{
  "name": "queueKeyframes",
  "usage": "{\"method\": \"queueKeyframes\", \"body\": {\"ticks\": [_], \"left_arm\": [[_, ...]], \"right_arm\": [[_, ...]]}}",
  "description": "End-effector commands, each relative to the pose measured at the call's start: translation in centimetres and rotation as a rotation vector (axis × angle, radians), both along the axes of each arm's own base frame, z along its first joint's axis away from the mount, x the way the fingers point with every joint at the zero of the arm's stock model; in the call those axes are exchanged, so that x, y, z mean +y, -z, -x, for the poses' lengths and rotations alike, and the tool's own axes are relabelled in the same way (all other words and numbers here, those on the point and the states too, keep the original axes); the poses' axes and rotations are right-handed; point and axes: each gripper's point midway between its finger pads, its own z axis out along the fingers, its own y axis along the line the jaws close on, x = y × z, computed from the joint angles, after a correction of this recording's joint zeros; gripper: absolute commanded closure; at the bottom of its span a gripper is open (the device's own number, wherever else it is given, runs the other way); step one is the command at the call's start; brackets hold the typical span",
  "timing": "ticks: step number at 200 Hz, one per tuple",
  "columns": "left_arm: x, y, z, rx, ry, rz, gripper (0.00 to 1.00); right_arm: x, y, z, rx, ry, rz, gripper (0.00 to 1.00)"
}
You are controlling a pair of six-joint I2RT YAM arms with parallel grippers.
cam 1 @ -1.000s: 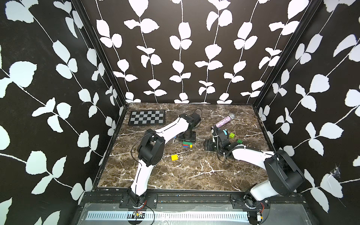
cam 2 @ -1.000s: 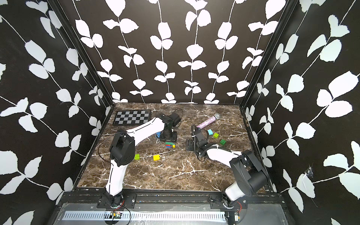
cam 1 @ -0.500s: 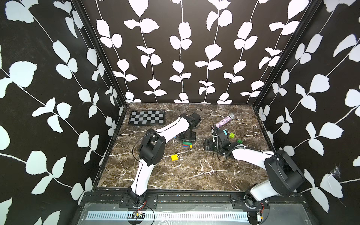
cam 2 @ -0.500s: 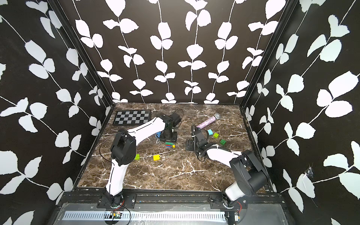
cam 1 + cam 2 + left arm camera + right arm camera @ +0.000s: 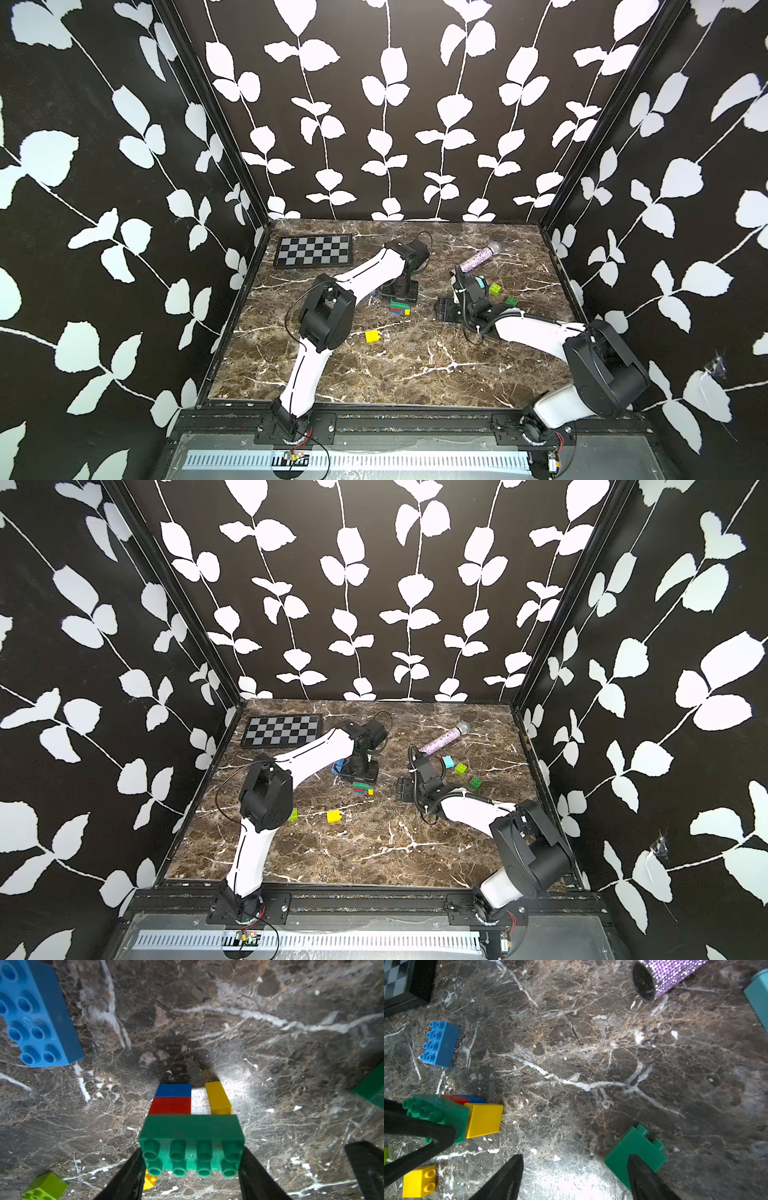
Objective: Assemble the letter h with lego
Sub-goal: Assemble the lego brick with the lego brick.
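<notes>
The left end effector [image 5: 191,1150] pinched the long dark green brick [image 5: 192,1132] by its short ends, so the brick's long axis ran from finger to finger. That brick capped a blue-red stack [image 5: 172,1098] and a yellow brick [image 5: 218,1098] on the table [image 5: 270,1043]. The right end effector [image 5: 575,1157] was spread and empty, with a loose green brick [image 5: 633,1149] just beside one fingertip. In a top view the assembly [image 5: 400,308] lay at roughly its 9 o'clock. No writing was legible.

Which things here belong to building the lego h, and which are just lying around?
For the job: half-built stack; loose blue brick; yellow brick; light blue brick; lime brick; dark green brick.
Just lying about: purple microphone; chequered board.
</notes>
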Motion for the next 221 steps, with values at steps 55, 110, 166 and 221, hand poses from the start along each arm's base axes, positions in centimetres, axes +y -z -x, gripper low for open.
{"method": "queueKeyframes", "body": {"ticks": [55, 110, 166, 221], "left_arm": [[0.6, 4.3, 0.7, 0.093, 0.097, -0.045, 1.0], [2.3, 5.2, 1.3, 0.151, 0.066, -0.141, 1.0], [3.0, 4.7, 2.2, 0.159, -0.022, -0.151, 1.0], [3.2, 4.9, 2.4, 0.214, -0.015, -0.19, 1.0]], "right_arm": [[0.9, -1.2, -0.5, -0.024, -0.015, -0.028, 0.23], [0.9, -1.4, -0.5, -0.033, -0.019, -0.03, 0.25], [0.8, -1.4, -0.5, -0.032, -0.015, -0.026, 0.25], [0.7, -1.6, -0.5, -0.039, -0.013, -0.023, 0.25]]}}
